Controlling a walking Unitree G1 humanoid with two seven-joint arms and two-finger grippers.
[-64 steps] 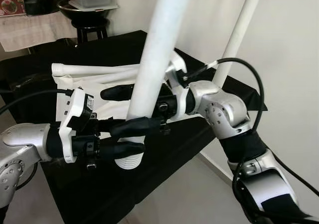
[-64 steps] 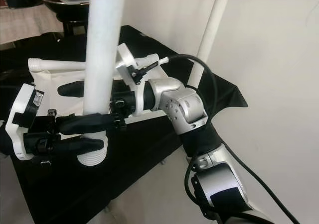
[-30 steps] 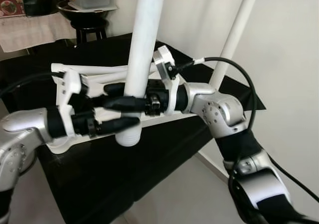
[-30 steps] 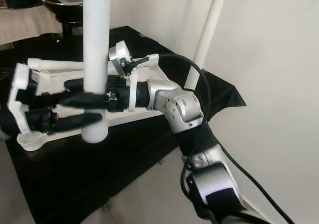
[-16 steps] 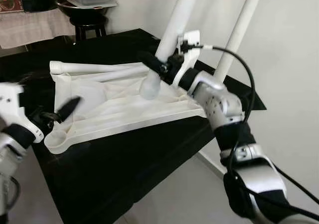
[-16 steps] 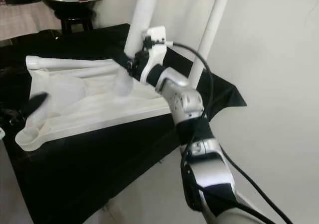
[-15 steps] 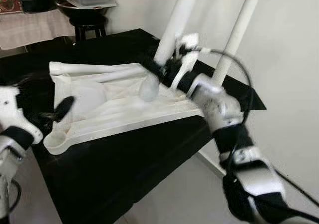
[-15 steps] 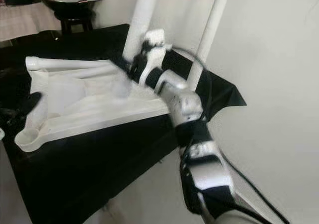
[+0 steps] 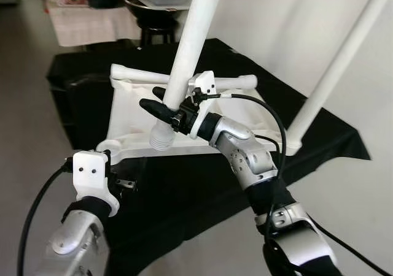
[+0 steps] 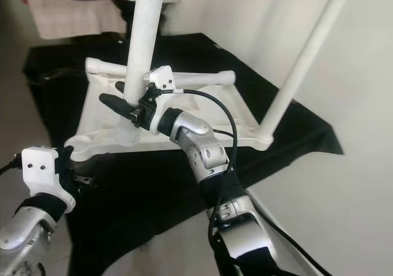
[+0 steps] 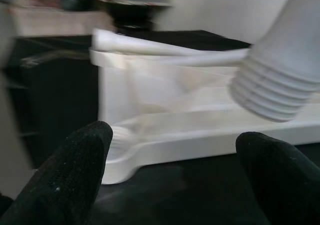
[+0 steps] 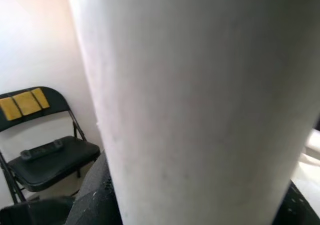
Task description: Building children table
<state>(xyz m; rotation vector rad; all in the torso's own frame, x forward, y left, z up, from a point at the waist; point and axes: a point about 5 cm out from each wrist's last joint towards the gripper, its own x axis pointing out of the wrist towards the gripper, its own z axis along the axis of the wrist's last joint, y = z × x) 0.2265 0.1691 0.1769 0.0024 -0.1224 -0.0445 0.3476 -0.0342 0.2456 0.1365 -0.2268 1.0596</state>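
Note:
The white tabletop (image 9: 202, 119) lies upside down on a black-draped table (image 9: 184, 184). One white leg (image 9: 334, 73) stands fixed at its near right corner, and another leg (image 9: 144, 75) lies along its far edge. My right gripper (image 9: 166, 104) is shut on a third white leg (image 9: 190, 40), held tilted, with its threaded end (image 9: 160, 142) hovering just above the near rim beside the round corner socket (image 9: 110, 146). My left gripper (image 11: 175, 145) is open and empty, a little higher than the table, facing the socket (image 11: 117, 142) and the threaded end (image 11: 272, 95).
A black stool with a dark bowl (image 9: 153, 9) stands behind the table, next to a cloth-covered surface (image 9: 86, 21). A white wall runs along the right. A black folding chair (image 12: 45, 155) stands by another wall. Bare floor lies to the left.
My left gripper has let go of the leg and dropped back, still higher than the table. My right gripper alone has carried the leg's threaded end toward the near-left corner socket. The camera has shifted.

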